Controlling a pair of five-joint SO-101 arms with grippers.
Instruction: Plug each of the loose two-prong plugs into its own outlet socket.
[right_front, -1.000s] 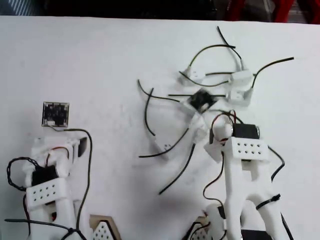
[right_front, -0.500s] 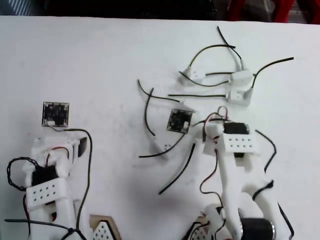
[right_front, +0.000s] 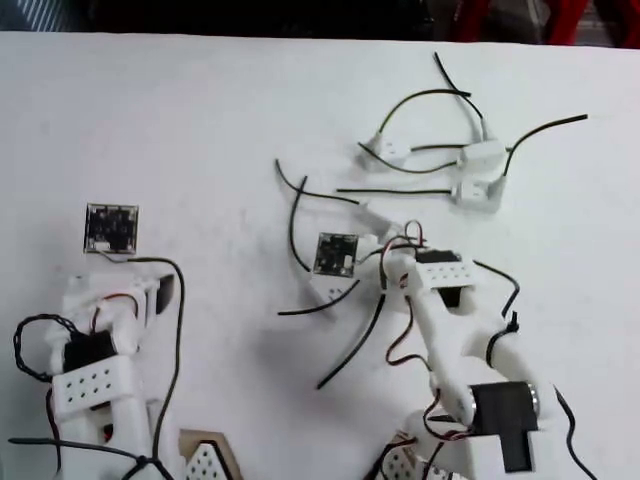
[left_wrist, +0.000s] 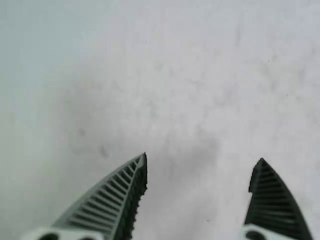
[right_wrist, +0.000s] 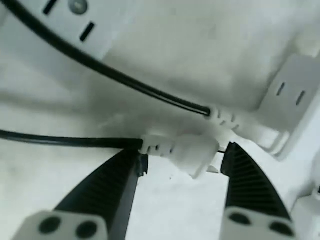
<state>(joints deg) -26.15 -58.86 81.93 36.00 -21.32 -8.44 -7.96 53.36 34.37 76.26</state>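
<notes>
R gripper (right_wrist: 186, 156) jaws apart, white plug (right_wrist: 167, 148) w/ black cord lying btwn tips, outlet (right_wrist: 295, 95) near. L gripper (left_wrist: 202, 158) jaws apart too, over table (left_wrist: 150, 75).

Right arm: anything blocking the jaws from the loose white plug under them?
Nothing visible. The white plug lies between the right gripper's open jaws; the other black cord runs beyond it, clear of the gap.

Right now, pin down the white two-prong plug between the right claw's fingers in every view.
High view: white two-prong plug just right of the black square board at the right arm's tip.
Right wrist view: centre, inside the open right claw.
Left wrist view: left claw over white table.
Shared landmark: the plug's black cord.
</notes>
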